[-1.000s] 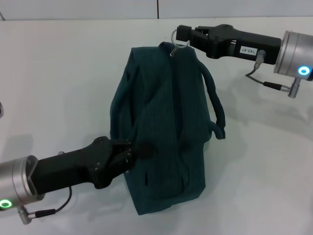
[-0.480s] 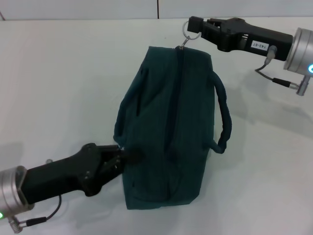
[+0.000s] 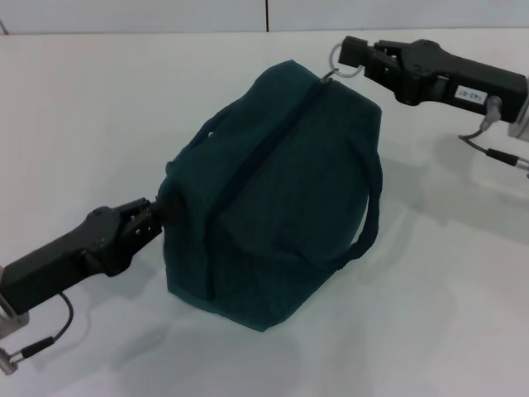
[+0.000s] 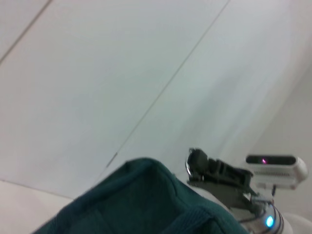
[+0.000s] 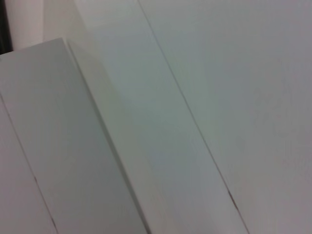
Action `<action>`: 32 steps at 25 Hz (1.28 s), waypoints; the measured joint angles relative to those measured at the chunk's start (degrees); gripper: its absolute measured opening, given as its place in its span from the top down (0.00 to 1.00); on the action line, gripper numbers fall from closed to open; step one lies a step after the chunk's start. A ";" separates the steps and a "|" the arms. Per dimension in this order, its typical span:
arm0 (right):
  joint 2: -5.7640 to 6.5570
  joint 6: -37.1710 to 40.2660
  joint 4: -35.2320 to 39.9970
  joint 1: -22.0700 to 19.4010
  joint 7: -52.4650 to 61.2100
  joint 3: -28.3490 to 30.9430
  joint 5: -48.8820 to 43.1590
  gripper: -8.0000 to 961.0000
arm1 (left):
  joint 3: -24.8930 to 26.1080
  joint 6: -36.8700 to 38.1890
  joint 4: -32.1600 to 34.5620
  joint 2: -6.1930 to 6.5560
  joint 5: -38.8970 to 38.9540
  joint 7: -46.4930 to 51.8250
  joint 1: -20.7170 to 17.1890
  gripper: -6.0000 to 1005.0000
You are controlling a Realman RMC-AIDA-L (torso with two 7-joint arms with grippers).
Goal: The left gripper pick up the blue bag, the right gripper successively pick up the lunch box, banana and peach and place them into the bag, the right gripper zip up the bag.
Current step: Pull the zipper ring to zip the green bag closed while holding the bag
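teal blue bag [image 3: 277,194] zipped | left gripper [image 3: 154,217] pinching its 9 o'clock end as anchor | right gripper [image 3: 354,56] clamped on ring zip pull [image 3: 337,63], 1 o'clock

surface: plain white table [image 3: 116,107], matte, soft shadows | far edge: pale wall with 1 dark vertical seam [image 3: 267,15] | left wrist view: white panelled wall [image 4: 97,73], thin diagonal joints | right wrist view: white panels [image 5: 204,73], thin seams

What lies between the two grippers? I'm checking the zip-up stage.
In the head view, only the blue bag spans between the left gripper and the right gripper.
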State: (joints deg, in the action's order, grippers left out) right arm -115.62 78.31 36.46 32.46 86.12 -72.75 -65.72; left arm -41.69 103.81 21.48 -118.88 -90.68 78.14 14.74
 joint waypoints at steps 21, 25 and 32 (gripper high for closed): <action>0.57 2.87 -0.35 -2.45 -0.50 2.10 -0.07 0.98 | 4.83 -3.84 0.37 1.68 7.29 15.00 7.42 0.45; 0.58 3.57 -0.64 -2.60 -1.00 2.49 -0.05 0.98 | 4.55 -7.94 0.50 3.33 2.06 20.91 13.76 0.23; 0.51 4.09 -0.78 -2.41 -1.33 2.86 -0.06 0.98 | 4.53 -10.71 5.83 4.73 -14.34 33.36 25.95 0.13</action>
State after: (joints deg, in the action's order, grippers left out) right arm -115.12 82.40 35.68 30.06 84.79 -69.90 -65.78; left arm -37.16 93.10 27.31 -114.15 -105.02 111.49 40.69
